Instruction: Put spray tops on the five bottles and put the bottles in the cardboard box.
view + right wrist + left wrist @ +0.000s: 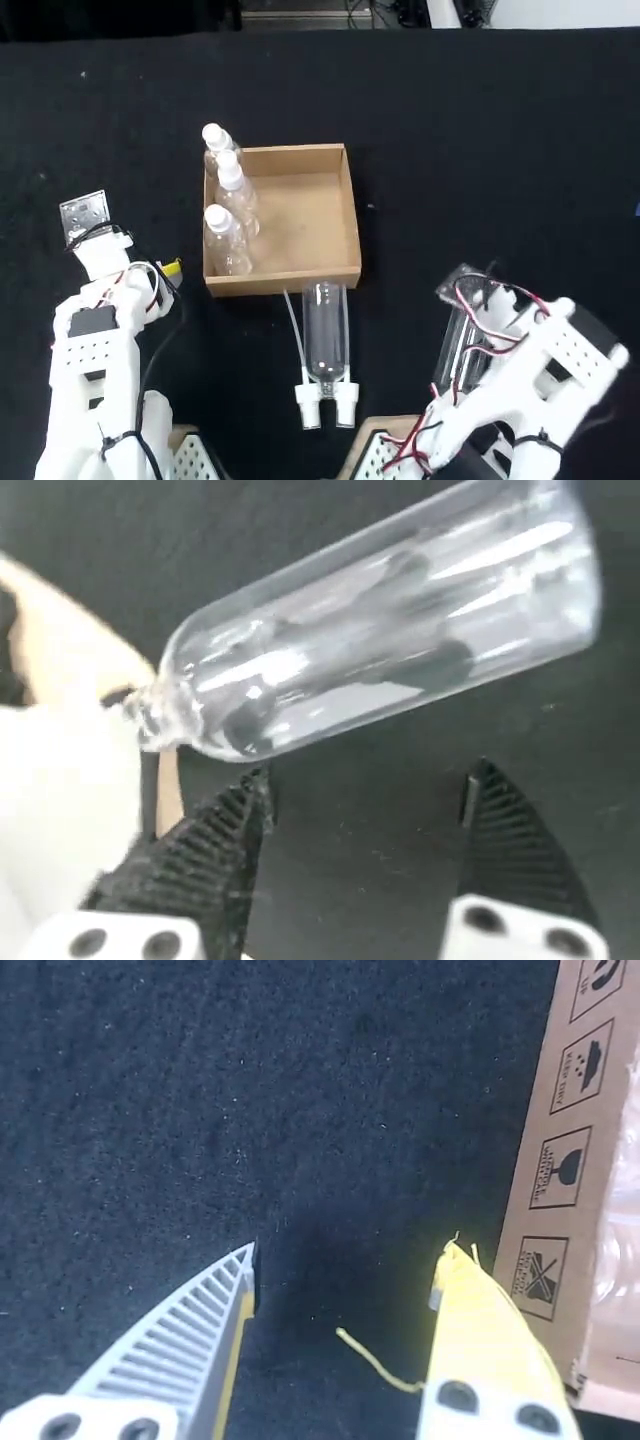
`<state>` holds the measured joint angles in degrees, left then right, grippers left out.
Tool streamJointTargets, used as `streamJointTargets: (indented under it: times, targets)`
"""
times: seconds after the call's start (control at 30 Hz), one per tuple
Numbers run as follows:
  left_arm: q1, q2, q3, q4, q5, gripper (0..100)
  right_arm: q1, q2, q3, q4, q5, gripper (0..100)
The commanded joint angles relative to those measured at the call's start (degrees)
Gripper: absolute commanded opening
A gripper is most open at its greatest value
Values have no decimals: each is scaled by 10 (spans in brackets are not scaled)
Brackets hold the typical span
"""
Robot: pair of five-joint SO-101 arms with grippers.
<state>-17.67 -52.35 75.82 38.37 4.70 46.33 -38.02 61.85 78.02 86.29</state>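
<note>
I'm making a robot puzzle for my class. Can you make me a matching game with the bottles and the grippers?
Things:
1. three bottles with tops
2. bottle by the box
3. left gripper
4. right gripper

Places:
A. open, over a clear bottle lying down
B. standing in the cardboard box
C. open, over bare table beside the box
D. lying on the table, two spray tops at its neck end

Pairs: 1-B, 2-D, 3-C, 4-A

The right arm (540, 370) hides much of one bottle (448, 345), and the cardboard box (560, 1160) runs past the left wrist view's edge.
</note>
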Motion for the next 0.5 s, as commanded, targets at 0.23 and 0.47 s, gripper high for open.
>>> streamJointTargets:
  times: [0.23,0.47]
  targets:
    - [-7,-4,-7,-11,0,263,-180,-20,-44,17,-541,279]
    - [-7,-4,-7,-11,0,263,-231,-23,-116,33,-556,279]
